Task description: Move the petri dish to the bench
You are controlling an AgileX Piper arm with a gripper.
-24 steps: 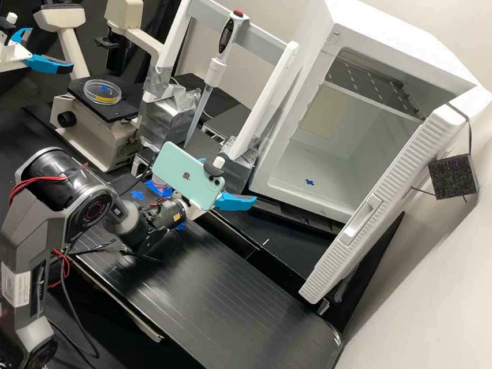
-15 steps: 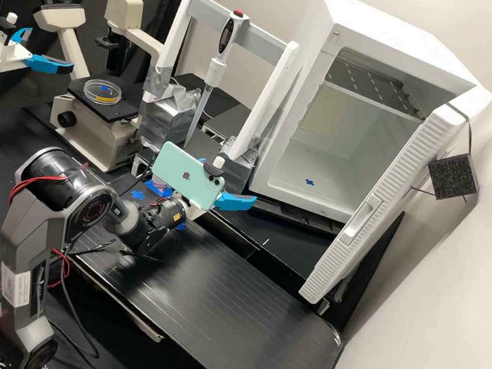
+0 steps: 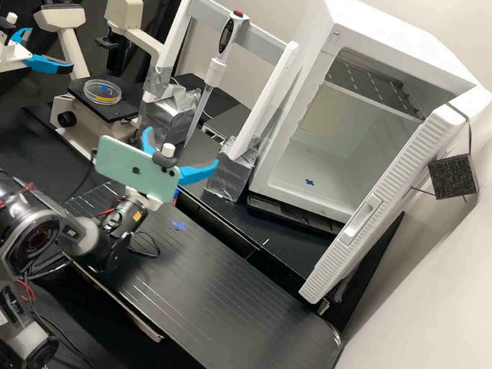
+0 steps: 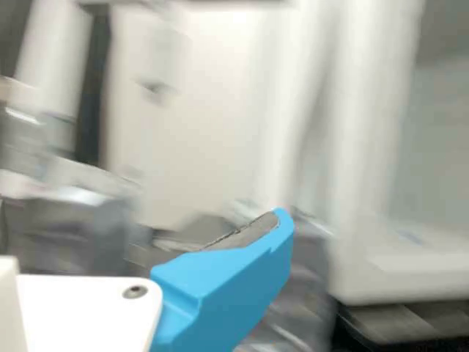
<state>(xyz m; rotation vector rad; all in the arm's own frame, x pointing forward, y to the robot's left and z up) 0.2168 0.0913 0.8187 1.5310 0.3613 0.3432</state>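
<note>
Now, at the left, the microscope is seen standing on the bench, and the petri dish is carried flat on its black stage, nearer the stage's left corner than its right; a yellow band and a blue patch are seen at the clear dish. Next along, a mint-green phone is borne upright but slightly tilted on the arm's wrist, just beside the gripper. The gripper is held raised over the far left part of the ridged worktop, its blue fingers spread wide and nothing gripped; in the wrist view one of them is shown with a grey pad. Below it, a blue tape mark is stuck to the worktop, towards the far edge. Behind, a pipette with a red top is hung from the white stand, whose feet are wrapped in silver tape. Further right, a white incubator is set with its door swung open, a metal shelf fitted inside and a blue cross stuck on its floor; and finally a black foam block is tied to the door.
</note>
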